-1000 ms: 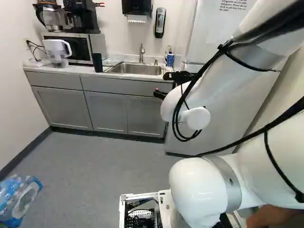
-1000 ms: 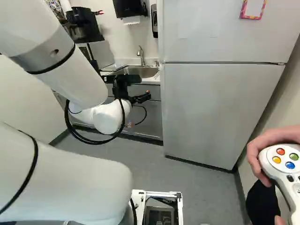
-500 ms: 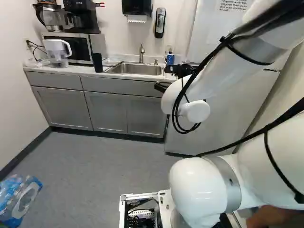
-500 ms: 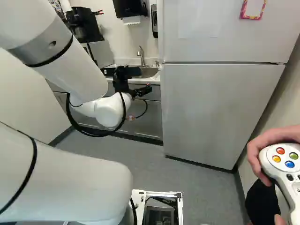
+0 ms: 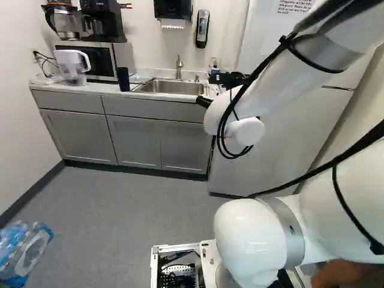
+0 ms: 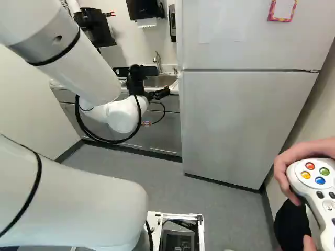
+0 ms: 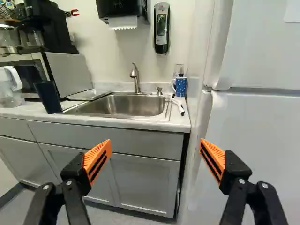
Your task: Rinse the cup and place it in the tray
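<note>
My gripper [image 6: 159, 93] is raised in front of the counter in the right base view. In the wrist view the gripper [image 7: 155, 140] stands wide open with nothing between its orange pads. Ahead of it lies the steel sink [image 7: 126, 105] with its faucet [image 7: 136, 77]. A blue patterned cup [image 7: 180, 86] stands on the counter at the sink's fridge side. On the opposite side are a flat tray [image 7: 89, 95] and, beside it, a tall dark cup [image 7: 48, 97]. Both cups are apart from the gripper.
The fridge [image 6: 246, 125] rises right of the sink. Left of the dark cup are a microwave [image 5: 96, 60], a white pitcher [image 5: 73, 66] and a coffee maker [image 5: 103, 21]. Bottles [image 5: 24, 252] lie on the floor. A hand holds a controller [image 6: 316, 183] at the right.
My arm's wrist and gripper have risen somewhat in both base views, with the gripper empty. The base and the things on the counter have stayed put.
</note>
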Controlling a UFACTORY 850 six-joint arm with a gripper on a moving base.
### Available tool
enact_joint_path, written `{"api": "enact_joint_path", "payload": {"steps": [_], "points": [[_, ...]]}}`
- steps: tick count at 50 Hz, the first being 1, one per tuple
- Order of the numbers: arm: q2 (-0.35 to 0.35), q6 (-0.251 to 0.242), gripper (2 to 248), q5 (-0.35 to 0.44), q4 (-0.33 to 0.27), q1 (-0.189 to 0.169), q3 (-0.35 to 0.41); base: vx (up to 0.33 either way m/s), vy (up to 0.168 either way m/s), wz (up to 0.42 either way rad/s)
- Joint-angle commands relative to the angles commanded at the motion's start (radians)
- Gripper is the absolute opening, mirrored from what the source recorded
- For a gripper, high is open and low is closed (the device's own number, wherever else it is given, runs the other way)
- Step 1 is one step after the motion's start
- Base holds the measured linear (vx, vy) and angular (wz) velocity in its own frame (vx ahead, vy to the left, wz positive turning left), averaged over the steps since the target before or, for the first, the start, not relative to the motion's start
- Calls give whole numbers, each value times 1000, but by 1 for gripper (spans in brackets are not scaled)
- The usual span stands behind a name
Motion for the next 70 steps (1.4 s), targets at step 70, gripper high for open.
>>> {"api": "enact_joint_path", "payload": {"steps": [70], "points": [[-69, 0, 247, -40, 0, 1, -213, 0, 0, 0]]}}
